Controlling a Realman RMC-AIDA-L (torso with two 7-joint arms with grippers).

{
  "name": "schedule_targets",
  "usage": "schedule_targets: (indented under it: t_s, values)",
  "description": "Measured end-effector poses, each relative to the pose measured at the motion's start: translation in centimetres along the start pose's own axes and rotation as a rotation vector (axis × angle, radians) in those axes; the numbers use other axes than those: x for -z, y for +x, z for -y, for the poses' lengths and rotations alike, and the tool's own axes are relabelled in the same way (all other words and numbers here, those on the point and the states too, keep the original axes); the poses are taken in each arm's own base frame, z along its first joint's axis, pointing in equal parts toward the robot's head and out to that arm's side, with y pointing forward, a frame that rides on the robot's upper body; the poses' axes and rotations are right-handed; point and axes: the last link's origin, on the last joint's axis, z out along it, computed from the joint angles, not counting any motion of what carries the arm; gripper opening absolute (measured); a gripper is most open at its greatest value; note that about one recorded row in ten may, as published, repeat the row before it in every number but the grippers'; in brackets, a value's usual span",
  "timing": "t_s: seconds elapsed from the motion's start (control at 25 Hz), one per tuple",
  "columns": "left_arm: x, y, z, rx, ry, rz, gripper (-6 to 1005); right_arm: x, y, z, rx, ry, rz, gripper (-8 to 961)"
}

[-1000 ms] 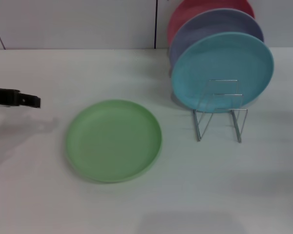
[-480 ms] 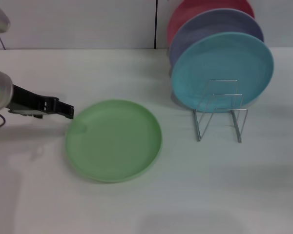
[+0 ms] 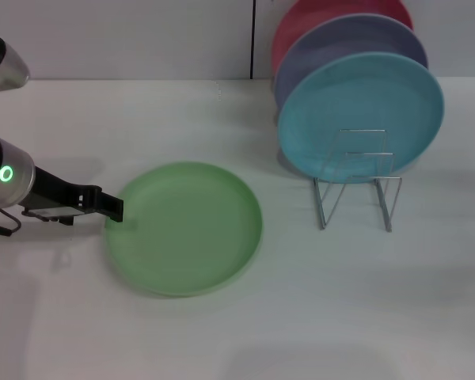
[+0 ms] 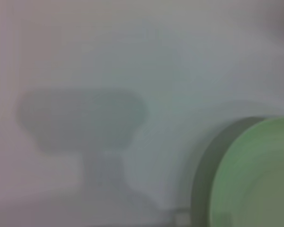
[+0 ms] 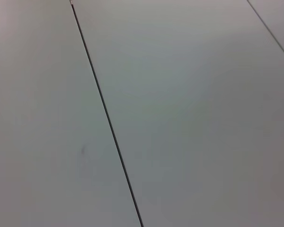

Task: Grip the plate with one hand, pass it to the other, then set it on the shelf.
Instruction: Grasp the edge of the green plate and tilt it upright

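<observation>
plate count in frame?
4. The light-green plate lies flat on the table, with the left tool at its rim. The turquoise plate, lavender plate and red plate stand in the wire rack. More could hide behind.

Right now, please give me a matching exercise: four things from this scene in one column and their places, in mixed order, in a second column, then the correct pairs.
Things:
1. round light-green plastic plate
2. round turquoise plate
3. black left gripper
4. round lavender plate

Places:
A. upright, frontmost in the silver wire rack
B. lying flat on the white table
C. upright, directly behind the turquoise plate
D. at the green plate's left rim

Pairs: 1-B, 2-A, 3-D, 4-C
</observation>
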Motion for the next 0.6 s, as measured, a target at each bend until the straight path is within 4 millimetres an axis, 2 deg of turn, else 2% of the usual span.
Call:
schedule_targets:
  t_s: [0.6]
  values:
    - [-1.5,-0.8,-1.1,-0.06,0.006,0.034,719,-0.3,-0.1,0.1,-0.002,-0.001,-0.001,733]
